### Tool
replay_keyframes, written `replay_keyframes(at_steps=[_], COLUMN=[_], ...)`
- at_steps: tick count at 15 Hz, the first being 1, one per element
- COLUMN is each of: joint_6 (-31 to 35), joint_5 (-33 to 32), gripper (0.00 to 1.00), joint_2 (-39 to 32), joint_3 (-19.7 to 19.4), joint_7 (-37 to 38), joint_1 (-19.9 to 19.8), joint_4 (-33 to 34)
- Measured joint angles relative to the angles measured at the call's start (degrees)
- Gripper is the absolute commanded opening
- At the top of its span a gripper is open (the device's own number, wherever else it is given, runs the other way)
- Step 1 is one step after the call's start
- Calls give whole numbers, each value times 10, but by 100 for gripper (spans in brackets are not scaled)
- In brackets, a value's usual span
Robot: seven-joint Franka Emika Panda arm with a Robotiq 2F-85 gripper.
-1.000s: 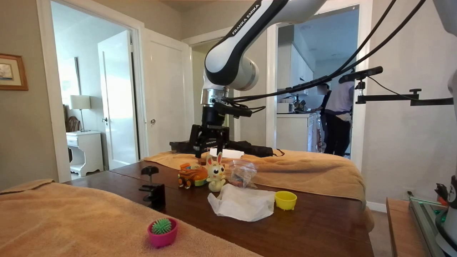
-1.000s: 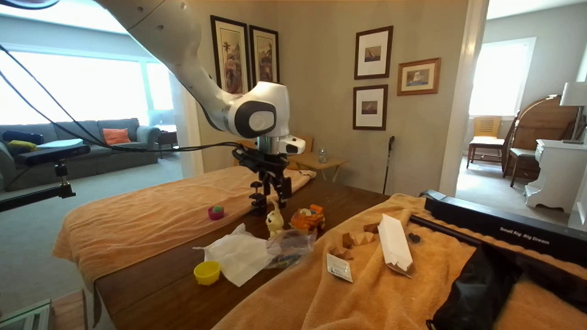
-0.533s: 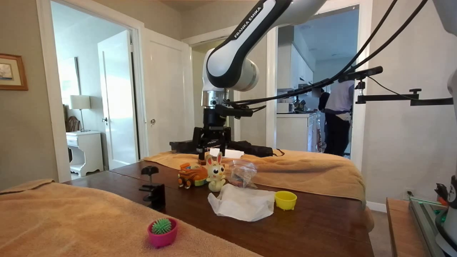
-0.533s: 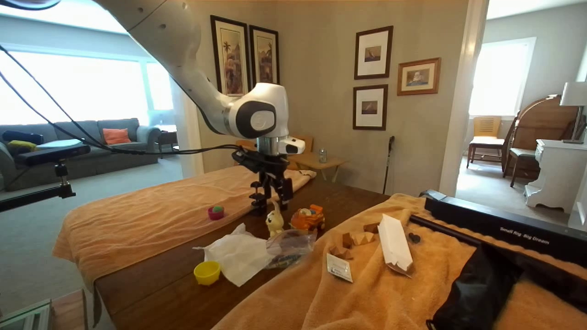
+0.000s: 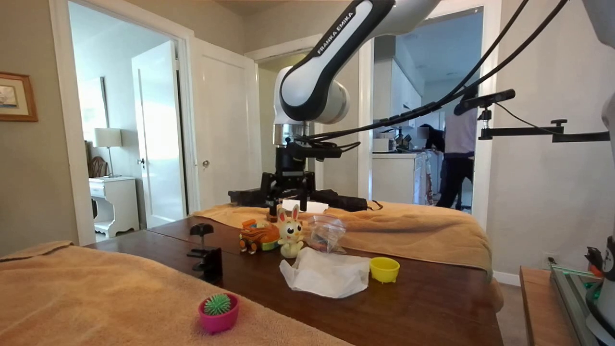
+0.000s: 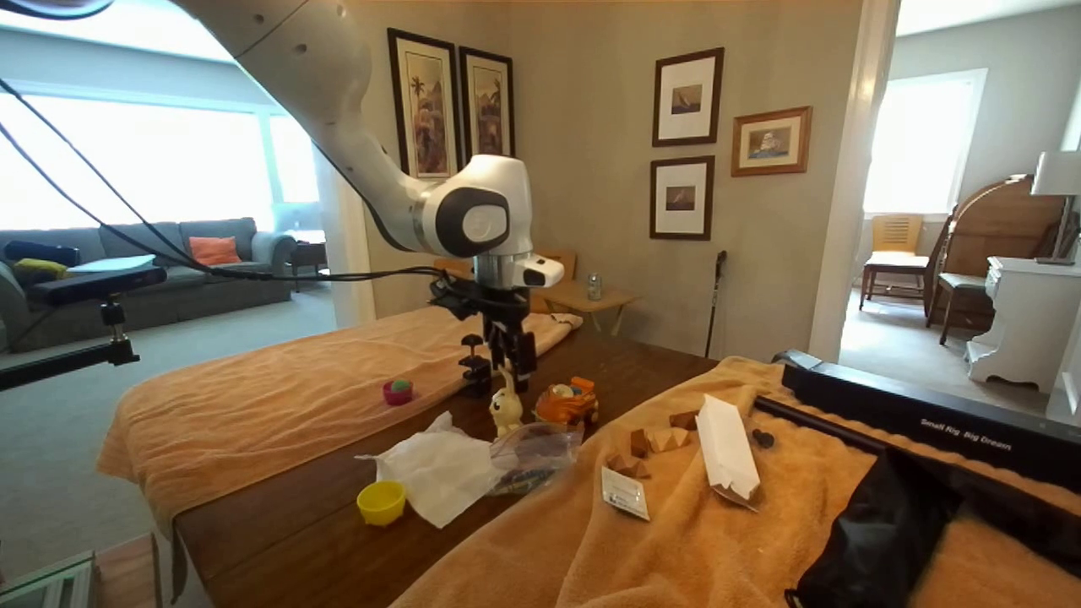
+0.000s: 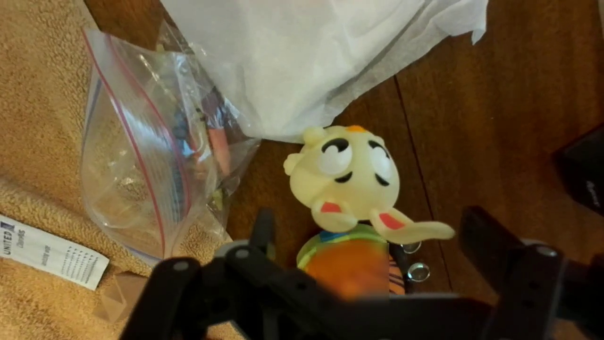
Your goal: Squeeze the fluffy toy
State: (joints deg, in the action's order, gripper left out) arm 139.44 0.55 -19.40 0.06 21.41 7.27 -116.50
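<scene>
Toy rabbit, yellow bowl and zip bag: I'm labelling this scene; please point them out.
Toy rabbit (image 7: 359, 178), wrist view: head.
Yellow bowl (image 5: 384, 273), in an exterior view: outer wall.
Zip bag (image 7: 149, 148), wrist view: zip strip.

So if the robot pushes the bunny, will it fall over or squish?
The bunny might tip if pushed near the top, because it stands taller than it's wide. It looks smooth and rubbery, so it may squish a little. Its ears look thin, so they'd probably bend.

Robot arm (image 5: 314, 81) bent downward, wrist (image 5: 290, 133) vertical; pincer (image 5: 288, 210) pointing down, spread apart
</scene>
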Motion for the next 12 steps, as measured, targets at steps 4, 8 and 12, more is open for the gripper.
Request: replay_keyframes(at_steps=[4, 8, 12], joint_6=[0, 7, 20], joint_5=[0, 0, 0], gripper=[100, 100, 100], joint_2=[0, -1, -1], joint_3=[0, 0, -1], joint_7=[51, 89, 107], joint_1=[7, 11, 12], joint_4=[-5, -8, -18])
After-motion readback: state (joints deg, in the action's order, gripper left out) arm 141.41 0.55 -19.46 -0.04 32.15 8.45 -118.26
